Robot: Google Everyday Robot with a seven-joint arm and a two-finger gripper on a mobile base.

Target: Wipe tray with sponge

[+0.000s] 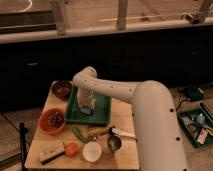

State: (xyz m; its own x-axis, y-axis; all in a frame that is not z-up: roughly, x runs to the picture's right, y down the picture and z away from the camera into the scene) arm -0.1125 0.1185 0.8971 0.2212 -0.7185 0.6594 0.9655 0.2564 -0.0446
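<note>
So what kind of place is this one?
Likely an indoor mock kitchen or dining corner: a small wooden table holds a green tray, an orange bowl of food and a cup, with glass panes behind. The gripper is low over the tray.
</note>
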